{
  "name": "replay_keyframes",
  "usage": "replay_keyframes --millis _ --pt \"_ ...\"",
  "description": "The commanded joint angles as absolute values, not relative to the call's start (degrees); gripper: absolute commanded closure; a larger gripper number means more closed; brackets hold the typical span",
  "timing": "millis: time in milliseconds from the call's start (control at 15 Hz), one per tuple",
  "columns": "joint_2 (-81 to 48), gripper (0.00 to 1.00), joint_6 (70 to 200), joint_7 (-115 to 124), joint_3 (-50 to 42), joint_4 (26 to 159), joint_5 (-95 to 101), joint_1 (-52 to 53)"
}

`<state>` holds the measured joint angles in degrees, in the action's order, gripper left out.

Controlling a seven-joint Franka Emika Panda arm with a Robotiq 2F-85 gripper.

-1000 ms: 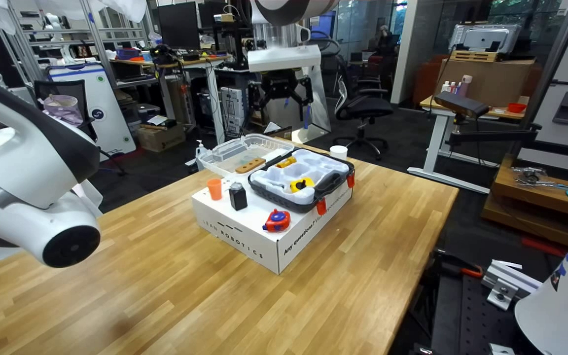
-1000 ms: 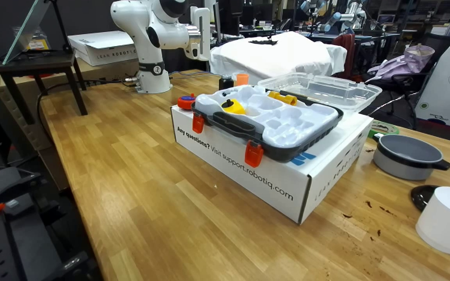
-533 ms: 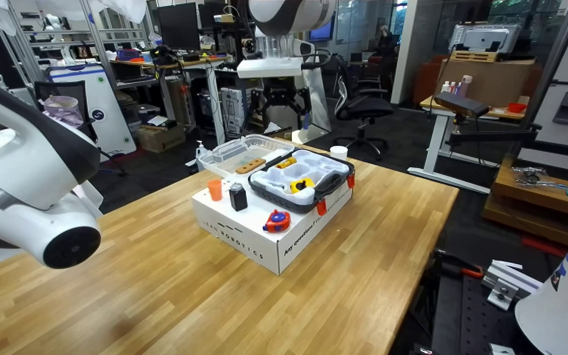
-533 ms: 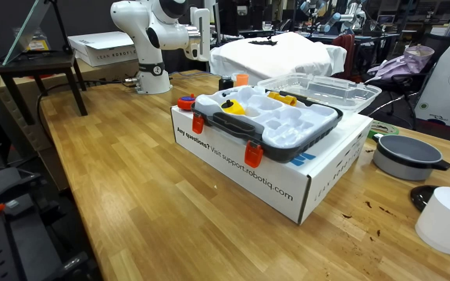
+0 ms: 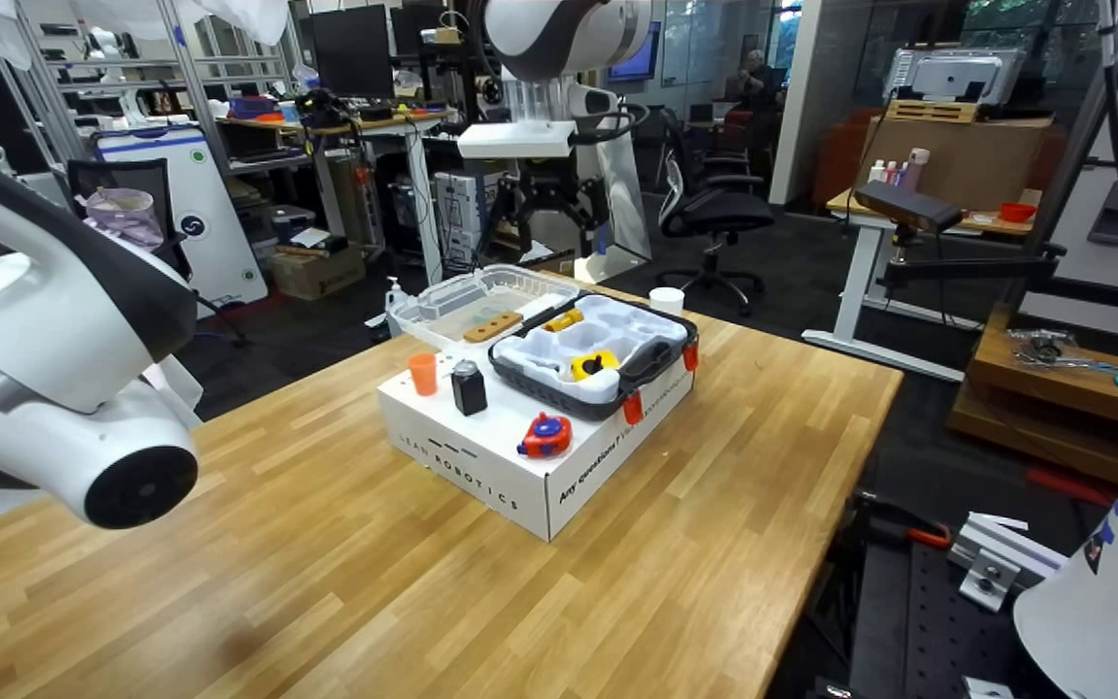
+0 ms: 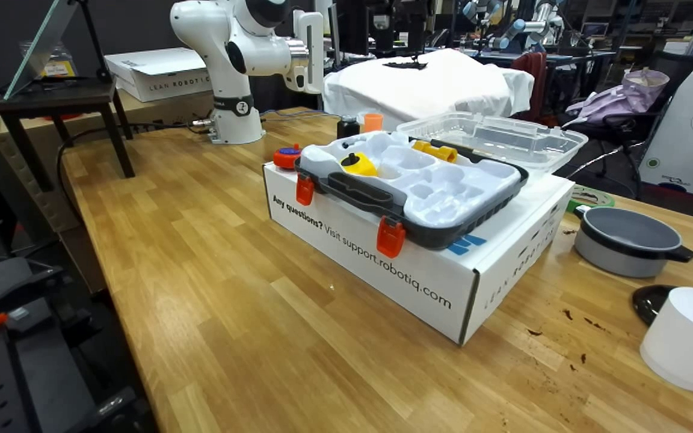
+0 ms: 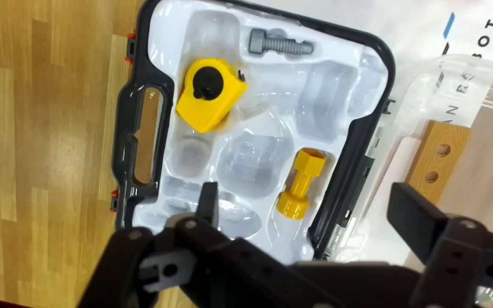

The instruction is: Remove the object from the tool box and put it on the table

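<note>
yellow tape measure (image 7: 212, 109), yellow socket piece (image 7: 301, 183) and grey bolt (image 7: 280, 44) all lie in the white insert of the tool box (image 7: 253, 164); i can't tell which of them is meant. the yellow tape measure sits askew toward the handle side, the yellow socket piece toward the hinge side, the grey bolt near one end. the tool (image 7: 308, 208) hangs apart from all three, its two fingers (image 7: 208, 201) spread wide; in an exterior view it shows higher than the tool box. the tool box rests on a white carton (image 6: 358, 264), its clear lid (image 6: 497, 144) folded back, and the white carton stands on the worktop (image 6: 220, 288). also on the white carton i see an orange cup (image 5: 422, 374), a black bottle (image 5: 469, 388) and a red case (image 5: 544, 442) with a blue knob. on the worktop near the white carton are a grey pan (image 6: 632, 246) and a white cup (image 6: 686, 343).
</note>
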<state>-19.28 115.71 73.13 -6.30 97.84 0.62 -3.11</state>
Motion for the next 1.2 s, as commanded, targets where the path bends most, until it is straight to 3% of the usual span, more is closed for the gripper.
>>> replay_keyframes --millis 0,1133 --pt "-19.32 0.00 115.49 72.97 -6.88 97.70 0.41 -2.63" --pt "-28.64 0.00 116.28 77.77 -9.76 91.00 -4.86 -3.86"
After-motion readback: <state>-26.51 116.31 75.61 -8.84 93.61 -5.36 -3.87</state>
